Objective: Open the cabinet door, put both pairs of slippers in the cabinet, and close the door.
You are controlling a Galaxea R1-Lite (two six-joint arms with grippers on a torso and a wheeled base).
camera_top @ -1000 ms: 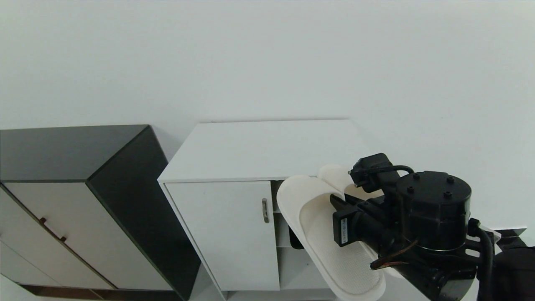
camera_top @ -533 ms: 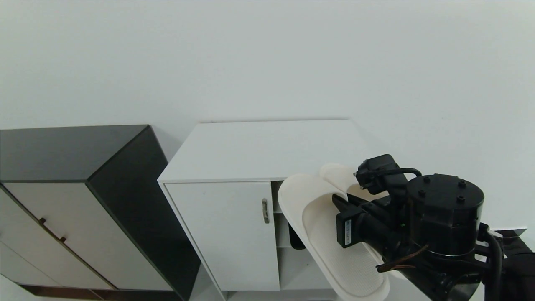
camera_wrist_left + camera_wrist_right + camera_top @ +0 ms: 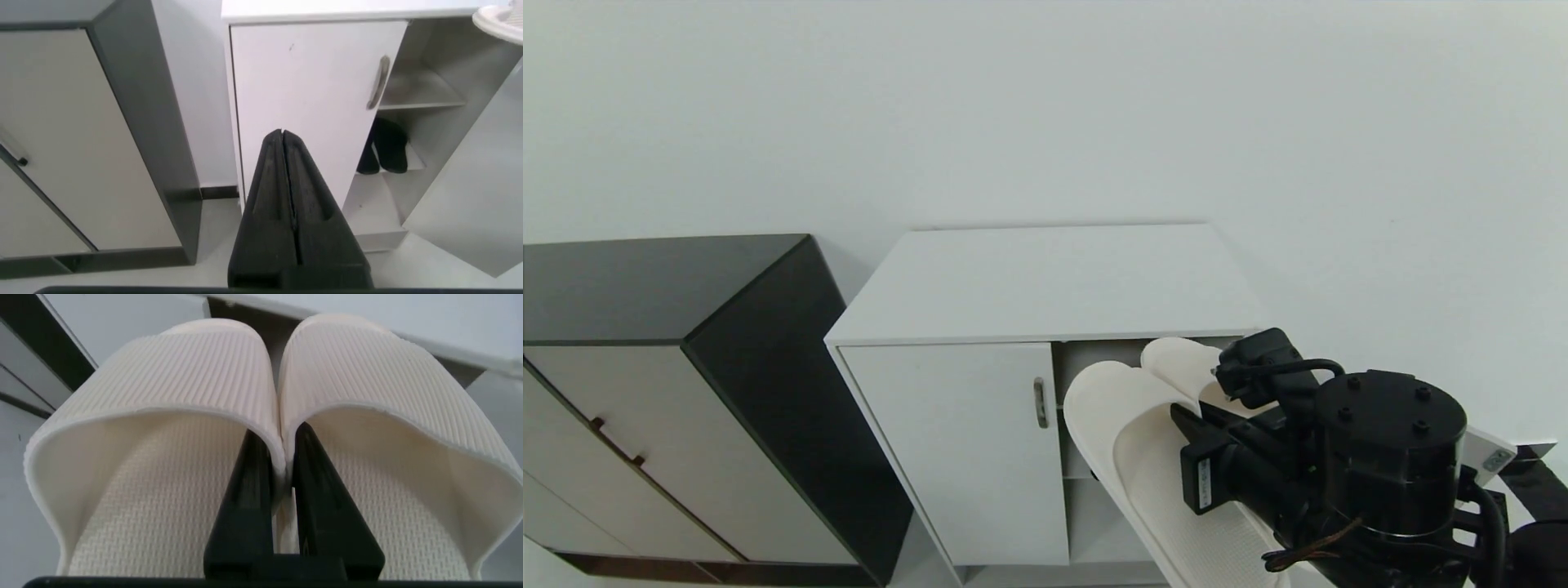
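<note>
The right gripper point(image 3: 282, 457) is clamped shut on the pair of cream ribbed foam slippers point(image 3: 163, 400). Its two black fingers pinch the slippers' adjoining inner walls together, so both hang as one bundle. The toes point at the open right half of the white two-door cabinet point(image 3: 1045, 278), near the top of the opening; whether they have crossed its front I cannot tell. Inside, a pair of dark slippers point(image 3: 384, 147) lies on a lower shelf. The right door point(image 3: 470, 204) stands swung out and the left door point(image 3: 956, 449) is closed. So I judge opening and one pair done, with placing this pair and closing left. The left gripper point(image 3: 283, 163) hangs closed and empty, nearer than the cabinet and in front of its closed left door.
</note>
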